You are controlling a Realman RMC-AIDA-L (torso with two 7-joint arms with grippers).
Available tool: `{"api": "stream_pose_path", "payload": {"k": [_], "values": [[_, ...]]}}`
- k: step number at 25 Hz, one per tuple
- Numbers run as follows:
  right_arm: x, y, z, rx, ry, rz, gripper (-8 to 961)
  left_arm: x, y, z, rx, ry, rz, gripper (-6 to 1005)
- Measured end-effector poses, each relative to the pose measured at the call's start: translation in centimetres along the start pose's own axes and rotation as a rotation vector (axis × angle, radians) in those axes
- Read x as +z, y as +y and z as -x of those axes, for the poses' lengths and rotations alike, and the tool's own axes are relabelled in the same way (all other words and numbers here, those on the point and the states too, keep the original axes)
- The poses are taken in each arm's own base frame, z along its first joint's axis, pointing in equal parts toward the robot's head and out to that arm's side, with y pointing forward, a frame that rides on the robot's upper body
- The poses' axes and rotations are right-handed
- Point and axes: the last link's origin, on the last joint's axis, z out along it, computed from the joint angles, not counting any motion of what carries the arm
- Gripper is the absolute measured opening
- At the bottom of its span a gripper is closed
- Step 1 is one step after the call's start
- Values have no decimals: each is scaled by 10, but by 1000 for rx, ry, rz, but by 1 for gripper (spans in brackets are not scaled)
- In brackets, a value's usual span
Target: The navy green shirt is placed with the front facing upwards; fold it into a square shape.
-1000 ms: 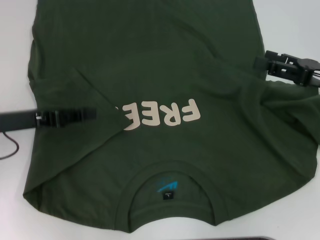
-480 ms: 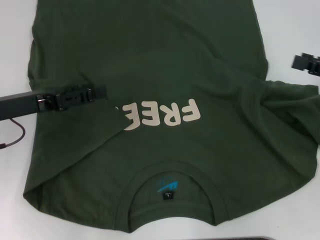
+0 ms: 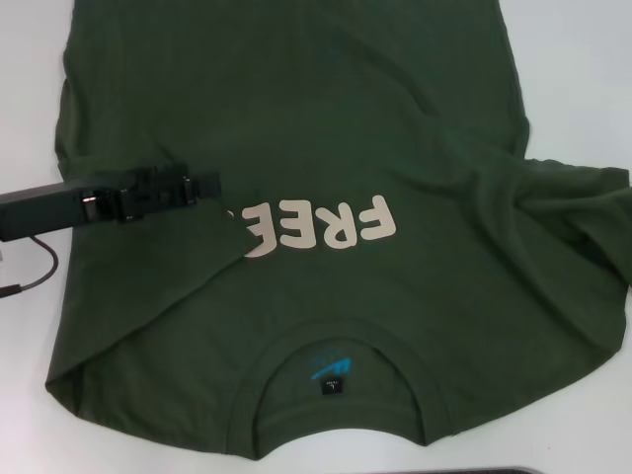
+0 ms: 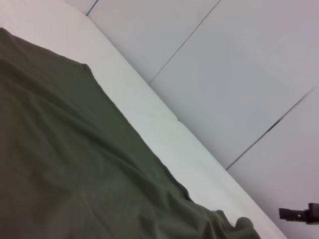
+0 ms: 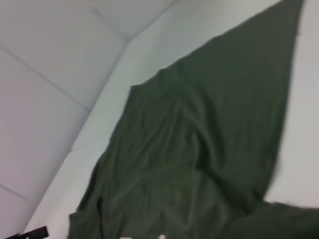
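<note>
The navy green shirt [image 3: 326, 118] lies front up on the white table [image 3: 583, 79], collar [image 3: 341, 351] toward me, with pale letters "FREE" [image 3: 326, 225] on the chest. Its sleeve on my left is folded inward, and the sleeve's edge covers the end of the lettering. My left gripper [image 3: 212, 185] hovers just above that folded sleeve, pointing toward the shirt's middle. The right sleeve [image 3: 583, 197] lies bunched and wrinkled at the right edge. My right gripper [image 4: 299, 214] is out of the head view. It shows only as a small dark shape far off in the left wrist view.
A thin dark cable [image 3: 30, 276] hangs from the left arm over the table at the far left. A dark edge [image 3: 513, 470] runs along the bottom of the head view. Bare white table surrounds the shirt on both sides.
The left gripper rose from the folded sleeve's edge and shifted farther from me and slightly right. The right gripper left the bunched right sleeve and withdrew out of the head view.
</note>
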Motion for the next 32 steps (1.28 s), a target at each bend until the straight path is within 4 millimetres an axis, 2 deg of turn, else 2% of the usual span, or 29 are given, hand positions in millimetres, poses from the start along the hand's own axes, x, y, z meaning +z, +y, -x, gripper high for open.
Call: {"api": "stream_pose_path", "payload": {"k": [3, 8, 15, 22, 32], "values": [[-7, -6, -4, 28, 4, -44, 910, -2, -3, 2, -2, -6, -23, 886], [-7, -18, -12, 56, 29, -122, 910, -3, -5, 2, -1, -9, -32, 885], [12, -26, -11, 49, 31, -178, 909, -2, -5, 2, 1, -13, -33, 886], [33, -23, -8, 36, 34, -176, 909, -1, -5, 2, -1, -11, -36, 885], [45, -24, -11, 47, 50, -176, 908, -2, -6, 3, -10, -6, -39, 877]]}}
